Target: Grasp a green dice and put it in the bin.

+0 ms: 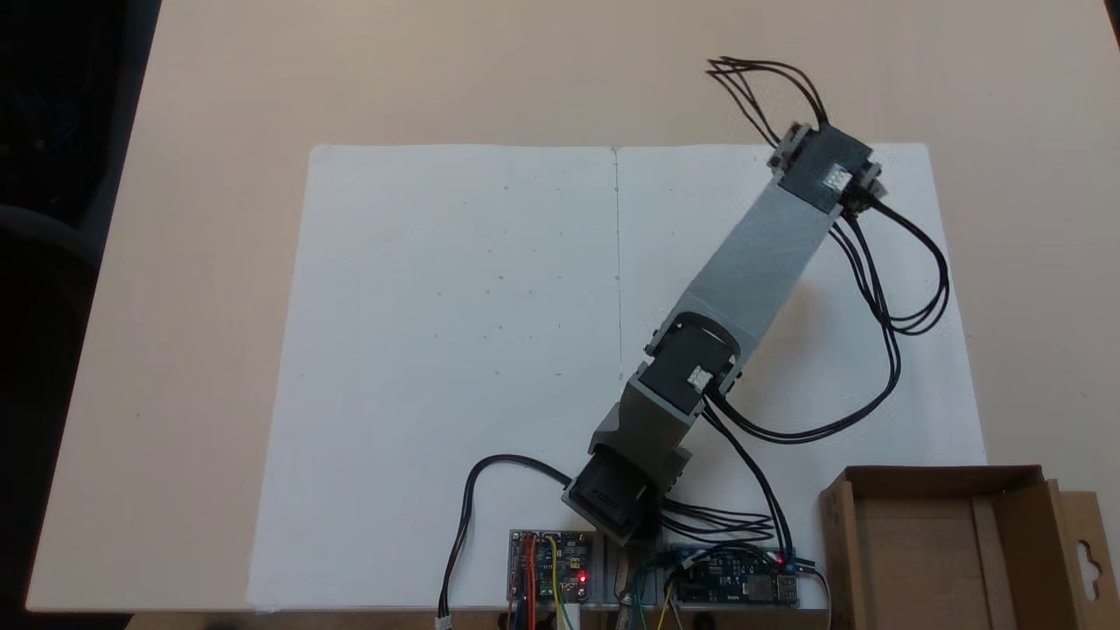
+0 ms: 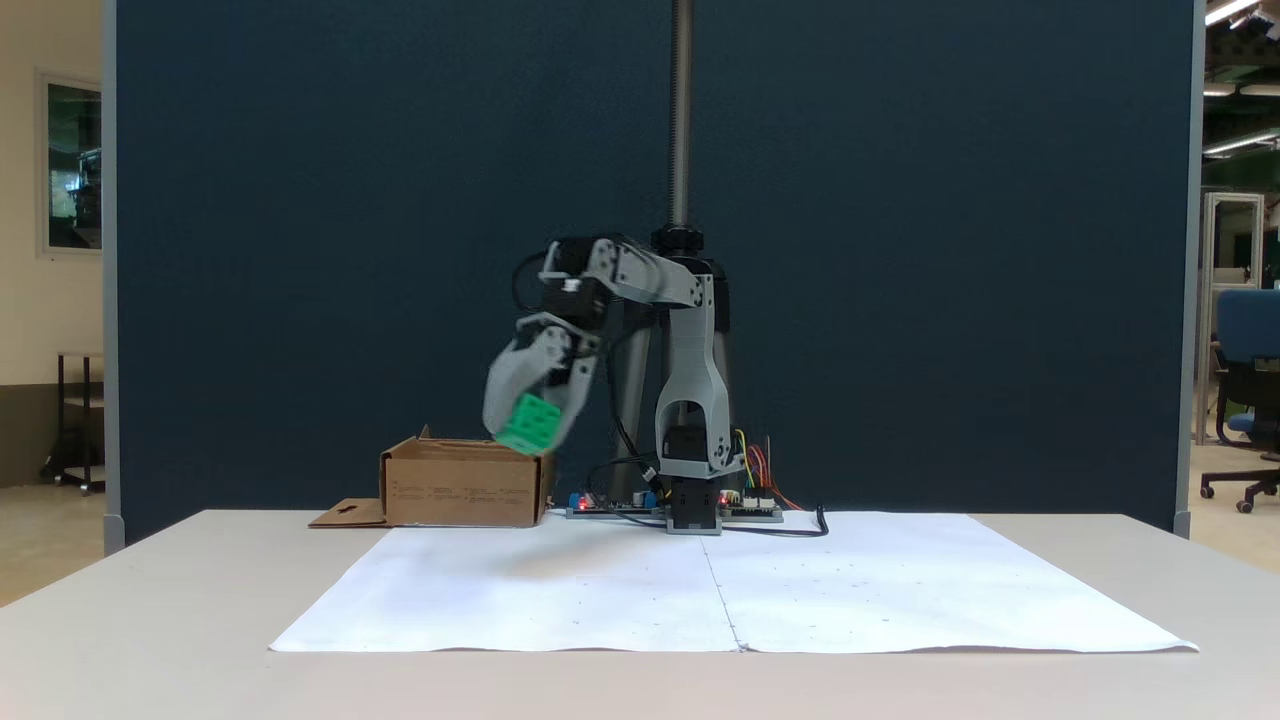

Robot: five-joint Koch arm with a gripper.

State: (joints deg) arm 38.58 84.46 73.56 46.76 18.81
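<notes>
So in the front fixed view the gripper (image 2: pixel 530 425) is pinching the green dice (image 2: pixel 529 424) up in the air — well off the table (image 2: pixel 150 600), hanging near the right edge of the bin (image 2: pixel 462 486). The top-down fixed view has the bin (image 1: pixel 919 542) bottom right, beside the white paper (image 1: pixel 455 350).

A dark blue partition (image 2: pixel 400 200) stands behind the beige table (image 2: pixel 150 620). At three o'clock, a blue office chair (image 2: pixel 1245 385); ceiling lights (image 2: pixel 1228 12) at one o'clock.
</notes>
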